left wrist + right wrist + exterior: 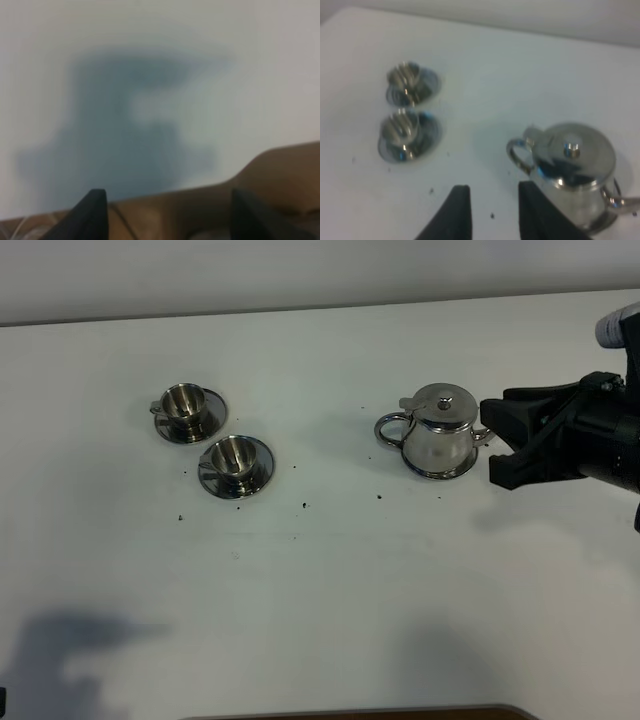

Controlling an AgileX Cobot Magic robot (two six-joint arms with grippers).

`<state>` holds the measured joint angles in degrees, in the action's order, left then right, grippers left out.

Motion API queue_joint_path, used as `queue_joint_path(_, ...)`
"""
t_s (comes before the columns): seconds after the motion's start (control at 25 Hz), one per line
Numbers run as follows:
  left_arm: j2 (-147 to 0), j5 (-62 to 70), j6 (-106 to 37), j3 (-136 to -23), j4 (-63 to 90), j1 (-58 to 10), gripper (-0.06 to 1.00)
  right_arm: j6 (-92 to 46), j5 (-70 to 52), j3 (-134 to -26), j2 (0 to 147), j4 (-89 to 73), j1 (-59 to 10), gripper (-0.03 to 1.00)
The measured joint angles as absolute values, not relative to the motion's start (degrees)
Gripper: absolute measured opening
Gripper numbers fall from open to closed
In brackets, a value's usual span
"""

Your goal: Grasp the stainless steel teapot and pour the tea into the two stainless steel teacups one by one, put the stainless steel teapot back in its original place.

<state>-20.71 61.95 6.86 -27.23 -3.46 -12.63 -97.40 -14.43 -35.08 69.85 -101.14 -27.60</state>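
The steel teapot (438, 430) stands upright with its lid on, on its round saucer (441, 475), right of centre. Its loop handle points left and its spout right. It also shows in the right wrist view (575, 170). Two steel teacups stand on saucers at the left, one further back (185, 408) and one nearer (235, 458); both show in the right wrist view (407, 85) (405, 132). No tea is visible. My right gripper (497, 440) is open and empty just right of the pot by the spout, also in its wrist view (492, 215). My left gripper (170, 215) is open and empty.
The white table (330, 570) carries small dark specks (303, 506) around the cups and pot. Its brown front edge (350, 712) runs along the bottom. A shadow of the left arm (70, 650) lies at the lower left.
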Motion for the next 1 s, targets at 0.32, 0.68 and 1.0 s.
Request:
queue_joint_path(0.32, -11.17, 61.13, 7.14, -26.19, -4.34, -12.63, 0.58, -95.12, -15.24, -41.37, 73.75, -101.14, -27.6, 0.24)
queue_joint_path(0.68, -6.74, 61.1, 8.13, -26.19, -4.68, -12.63, 0.58, -80.26, -26.84, -47.15, 83.66, -87.43, -27.6, 0.24)
queue_joint_path(1.0, -6.74, 61.1, 8.13, -26.19, -4.68, -12.63, 0.58, -60.39, -39.1, -56.87, 88.8, -63.76, -27.6, 0.24)
